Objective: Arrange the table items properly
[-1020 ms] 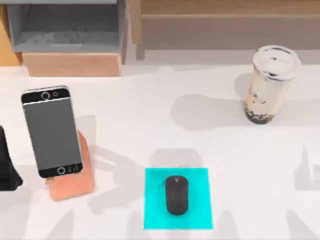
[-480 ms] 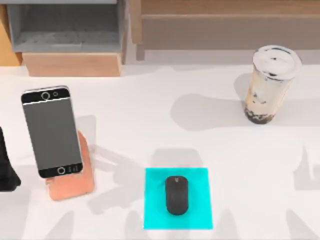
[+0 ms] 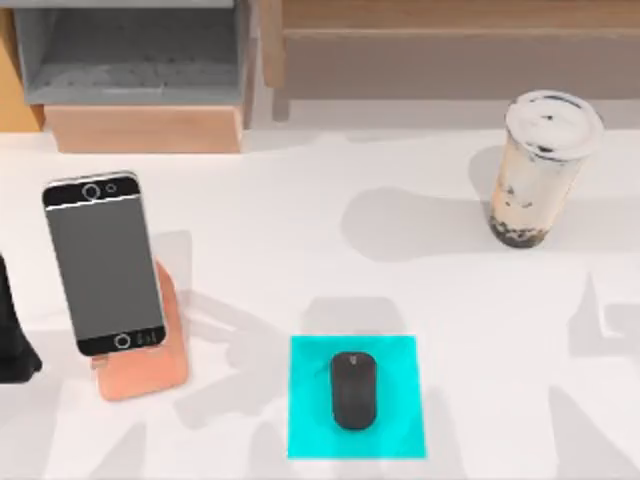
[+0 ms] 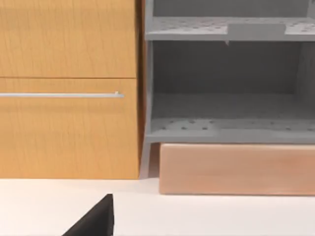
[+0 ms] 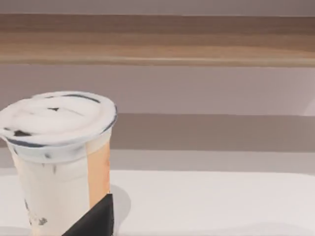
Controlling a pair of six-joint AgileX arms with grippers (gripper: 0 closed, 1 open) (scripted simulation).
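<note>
Black silver-edged smartphone (image 3: 104,263) leans on rose-gold stand (image 3: 150,352) for viewing, left of frame; gripper finger states: cannot tell.

text: none legible | smartphone (image 3: 104,262) – blank screen | cup (image 3: 537,168) (no label)
</note>
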